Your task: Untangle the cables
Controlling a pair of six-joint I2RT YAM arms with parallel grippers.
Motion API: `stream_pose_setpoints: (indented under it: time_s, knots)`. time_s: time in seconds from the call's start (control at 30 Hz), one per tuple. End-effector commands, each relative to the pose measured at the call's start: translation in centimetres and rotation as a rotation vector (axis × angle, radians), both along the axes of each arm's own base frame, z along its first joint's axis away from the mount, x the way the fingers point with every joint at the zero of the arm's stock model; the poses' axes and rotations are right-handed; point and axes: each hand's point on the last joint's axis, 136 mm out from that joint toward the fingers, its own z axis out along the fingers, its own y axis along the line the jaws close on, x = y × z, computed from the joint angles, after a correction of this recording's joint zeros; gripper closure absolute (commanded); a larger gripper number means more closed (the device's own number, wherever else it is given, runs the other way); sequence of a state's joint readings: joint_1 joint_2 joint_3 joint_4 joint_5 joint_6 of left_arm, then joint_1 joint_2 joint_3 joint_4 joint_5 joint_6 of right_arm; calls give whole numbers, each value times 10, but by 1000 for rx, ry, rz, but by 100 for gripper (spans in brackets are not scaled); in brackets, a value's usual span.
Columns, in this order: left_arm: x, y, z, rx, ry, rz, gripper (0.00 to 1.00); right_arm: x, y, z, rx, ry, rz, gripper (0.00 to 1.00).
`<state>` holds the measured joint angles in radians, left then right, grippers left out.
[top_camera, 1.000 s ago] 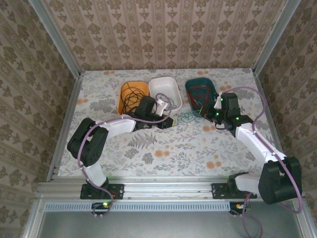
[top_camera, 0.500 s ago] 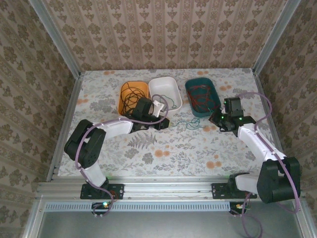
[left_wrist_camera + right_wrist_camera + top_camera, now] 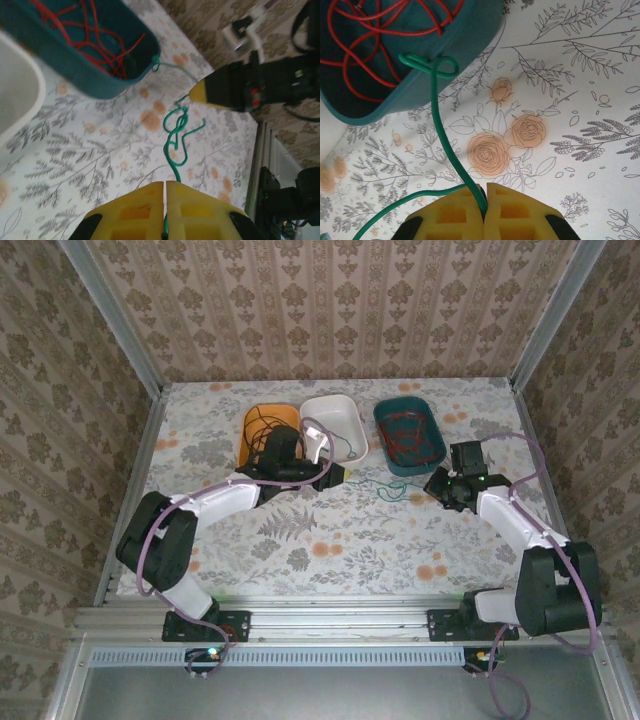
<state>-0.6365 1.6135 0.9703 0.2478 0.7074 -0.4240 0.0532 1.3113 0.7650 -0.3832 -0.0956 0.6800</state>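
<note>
A green cable (image 3: 386, 488) lies stretched across the flowered table between my two grippers. My left gripper (image 3: 337, 476) is shut on one end of it; in the left wrist view the green cable (image 3: 176, 136) curls into a small tangle ahead of the closed left gripper (image 3: 165, 186). My right gripper (image 3: 484, 192) is shut on the other end, and the green cable (image 3: 439, 131) hooks over the rim of the teal bin (image 3: 455, 55). Red cable (image 3: 405, 432) lies coiled in the teal bin (image 3: 436, 453). Black cable (image 3: 261, 430) sits in the orange bin (image 3: 247, 452).
A white bin (image 3: 352, 412) stands between the orange and teal ones, right behind my left wrist. The right gripper (image 3: 438, 483) is just in front of the teal bin's near corner. Metal frame rails border the table on both sides.
My right gripper has drawn back from the teal bin toward the near right. The left arm has risen. The green cable now runs longer between them.
</note>
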Motion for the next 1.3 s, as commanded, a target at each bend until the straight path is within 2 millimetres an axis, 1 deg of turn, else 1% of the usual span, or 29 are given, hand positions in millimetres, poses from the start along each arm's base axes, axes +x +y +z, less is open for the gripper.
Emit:
stream_pose_setpoints:
  time_s: [0.0, 0.1, 0.23, 0.33, 0.4, 0.5, 0.57, 0.63, 0.77, 0.83, 0.93, 1.03, 1.07, 1.1, 1.2, 1.27]
  knots:
    - [13, 6, 71, -178, -106, 23, 100, -20, -33, -26, -154, 106, -73, 100]
    - [19, 14, 101, -268, -140, 52, 100, -20, -34, -28, -160, 115, -76, 100]
    - [21, 25, 128, -341, -180, 72, 100, -21, -36, -31, -163, 124, -85, 100]
    - [24, 35, 141, -378, -199, 97, 100, -23, -39, -34, -160, 136, -101, 100]
    - [25, 40, 144, -378, -208, 112, 100, -25, -41, -36, -156, 142, -113, 100]
    - [23, 40, 137, -321, -218, 113, 100, -25, -41, -34, -150, 133, -114, 100]
    - [21, 37, 129, -271, -225, 103, 100, -22, -40, -29, -149, 111, -105, 100]
    - [19, 36, 127, -264, -225, 101, 100, -21, -41, -25, -171, 96, -99, 100]
    - [24, 41, 137, -319, -236, 130, 100, -30, -55, -16, -258, 101, -120, 100]
    - [26, 40, 139, -327, -240, 140, 100, -31, -56, -13, -265, 72, -121, 100]
    - [24, 26, 130, -277, -242, 109, 100, -23, -39, -9, -204, 16, -59, 100]
    - [20, 7, 116, -234, -225, 59, 100, -17, -11, -12, -147, 4, 53, 100]
    - [18, 1, 112, -224, -218, 41, 100, -16, -2, -14, -135, 6, 88, 98]
    - [16, -4, 109, -214, -214, 28, 100, -15, 2, -14, -136, 4, 105, 95]
    - [9, -15, 98, -175, -202, -12, 100, -14, 1, -8, -156, -10, 105, 75]
    - [4, -20, 92, -160, -186, -41, 100, -13, 0, -3, -155, -26, 92, 67]
